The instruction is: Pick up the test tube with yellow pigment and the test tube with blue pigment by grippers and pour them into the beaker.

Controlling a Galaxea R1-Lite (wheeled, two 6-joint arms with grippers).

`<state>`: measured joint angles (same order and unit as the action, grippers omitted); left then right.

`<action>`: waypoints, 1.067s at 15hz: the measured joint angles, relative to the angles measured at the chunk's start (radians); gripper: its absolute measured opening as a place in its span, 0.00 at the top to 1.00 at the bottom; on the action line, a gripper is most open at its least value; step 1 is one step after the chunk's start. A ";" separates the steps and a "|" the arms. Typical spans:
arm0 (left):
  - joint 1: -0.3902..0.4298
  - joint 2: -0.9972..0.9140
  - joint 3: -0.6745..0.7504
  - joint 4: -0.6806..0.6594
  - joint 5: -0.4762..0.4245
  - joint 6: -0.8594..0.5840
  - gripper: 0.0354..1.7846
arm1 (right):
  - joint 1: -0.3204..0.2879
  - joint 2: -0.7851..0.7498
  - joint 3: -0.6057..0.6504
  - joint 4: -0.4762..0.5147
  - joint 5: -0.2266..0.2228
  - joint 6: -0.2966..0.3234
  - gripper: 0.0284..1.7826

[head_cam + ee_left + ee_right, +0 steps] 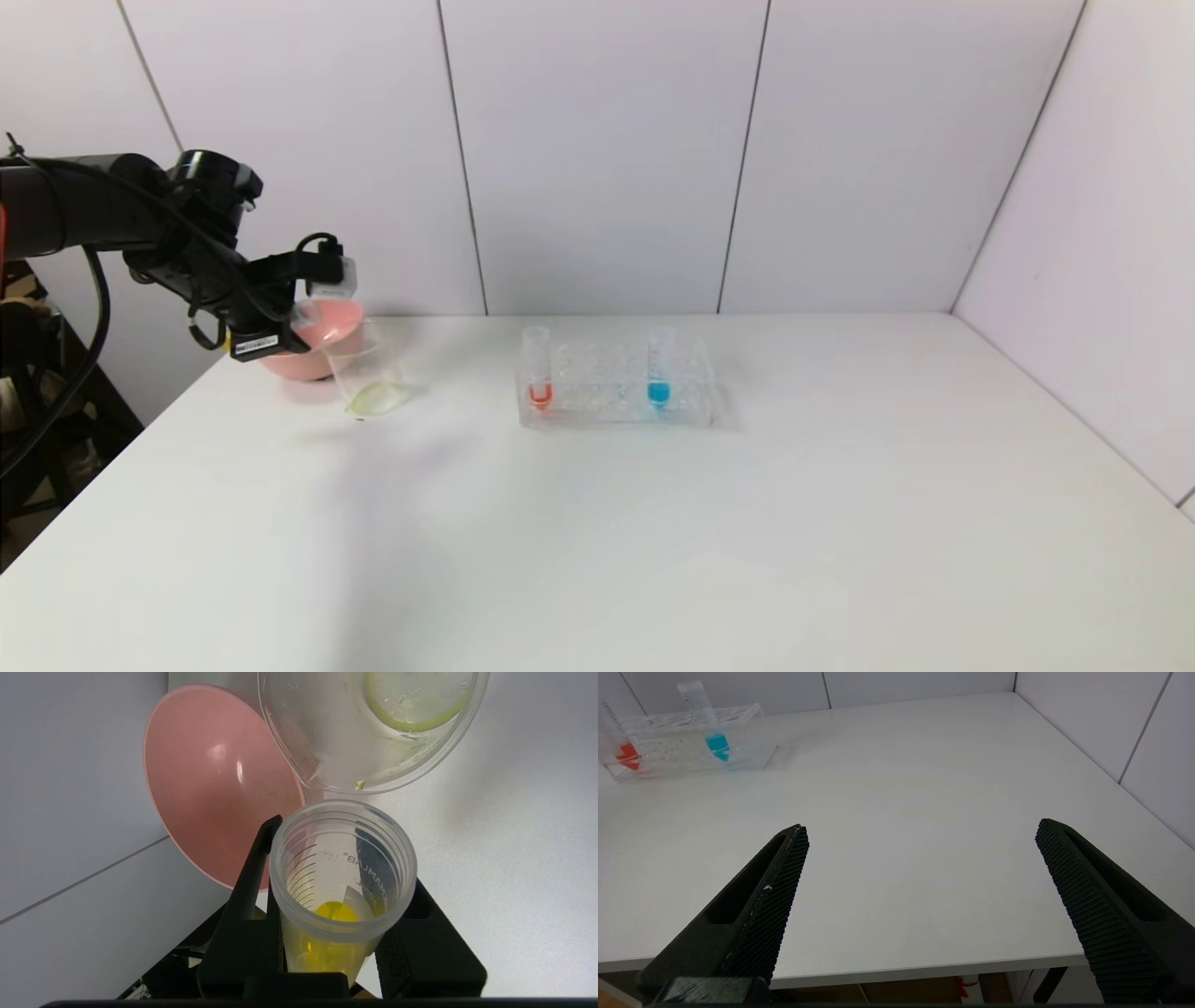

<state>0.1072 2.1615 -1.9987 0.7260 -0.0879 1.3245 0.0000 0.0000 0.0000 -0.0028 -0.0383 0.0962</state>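
Left wrist view: my left gripper [343, 933] clamps test tube with yellow pigment [343, 891], mouth near beaker [373, 728] lip, yellow pooled at tip. Risk: tilt short of rim, spill onto table [653, 523] or pink bowl [219, 788]. My right gripper [920, 905] wide, empty, low at table edge. Farther: test tube with blue pigment [659, 366] upright in rack [616, 385].
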 joint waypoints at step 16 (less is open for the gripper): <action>-0.041 0.024 -0.001 -0.029 0.160 0.011 0.71 | 0.000 0.000 0.000 0.000 0.000 0.000 0.00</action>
<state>0.0664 2.1855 -2.0002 0.6970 0.0717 1.3355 0.0000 0.0000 0.0000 -0.0028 -0.0383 0.0962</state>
